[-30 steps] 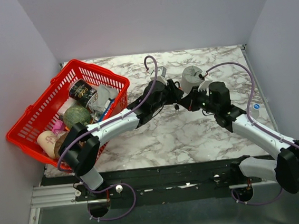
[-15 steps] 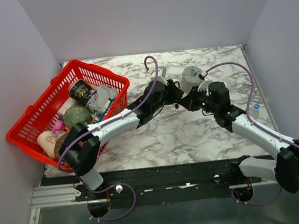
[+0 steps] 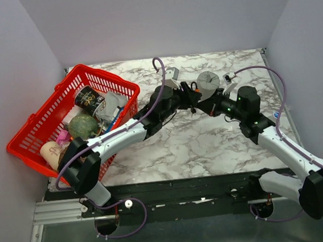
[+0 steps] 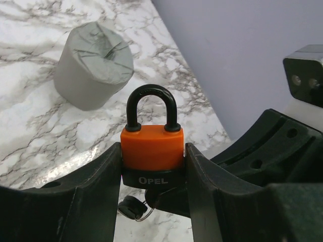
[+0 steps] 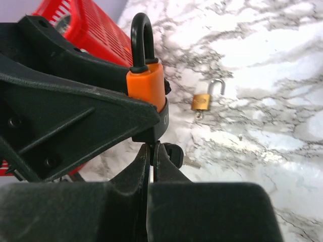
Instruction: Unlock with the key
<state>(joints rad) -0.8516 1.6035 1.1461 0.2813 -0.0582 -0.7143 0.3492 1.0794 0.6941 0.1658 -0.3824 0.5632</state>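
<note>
My left gripper (image 4: pixel 152 160) stands part-open, clamped on the orange padlock (image 4: pixel 151 143) with its shackle up. My right gripper (image 5: pixel 151 154) is pinched closed right under the lock's base. The key (image 4: pixel 132 206) shows its black head there, but I cannot tell whether I actually grip it. I judge the blade should sit square to the keyway, then turn gently while my left braces against the twist.
</note>
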